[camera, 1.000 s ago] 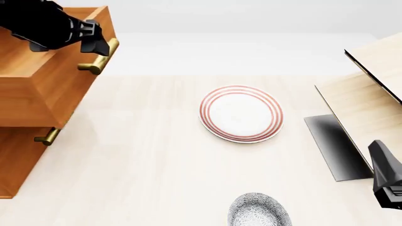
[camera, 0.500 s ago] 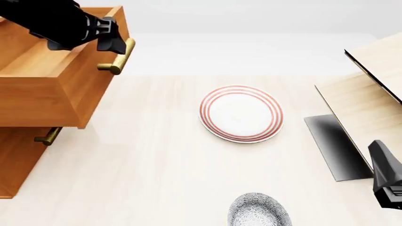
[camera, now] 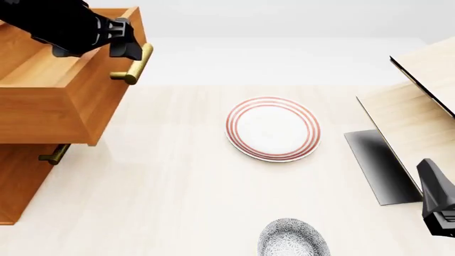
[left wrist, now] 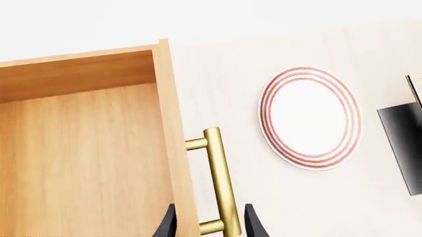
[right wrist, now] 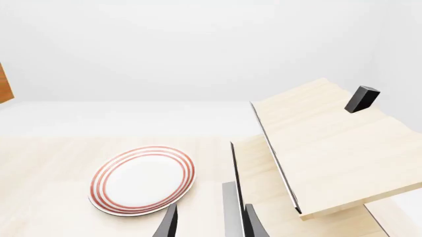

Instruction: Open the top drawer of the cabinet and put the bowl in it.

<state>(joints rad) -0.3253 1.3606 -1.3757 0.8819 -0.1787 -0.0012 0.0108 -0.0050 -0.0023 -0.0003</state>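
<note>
cabinet [camera: 21,176] sits at the table's left edge in the front view, w/ its top drawer [camera: 50,101] pulled out well past the lower fronts; lighter wood inside shows in the left wrist view. left gripper [camera: 128,47] is at the far end of the drawer's brass handle [camera: 133,65], fingers [left wrist: 253,224] either side of the bar but spread wide apart, so it looks open, not clamped on the handle, tho only the fingertips show at the wrist view's edge. a second brass handle [camera: 53,155] pokes out below, on the next drawer down.

bowl [camera: 293,238], speckled blue-grey, sits on the table at the near edge of the front view, partly cut off by the frame, upright, well apart from the cabinet and nearer the right arm's side. white plate [camera: 273,128] w/ red rings lies flat mid-table, between the bowl and the far edge, touching neither.

right gripper [right wrist: 209,221] hangs at the right side, above the table, holding nothing; its fingers stand apart in the right wrist view, w/ the plate and a pale wood structure [right wrist: 323,143] w/ black edge ahead of it. in the front view only the arm's dark body shows at bottom right, beside that structure.
</note>
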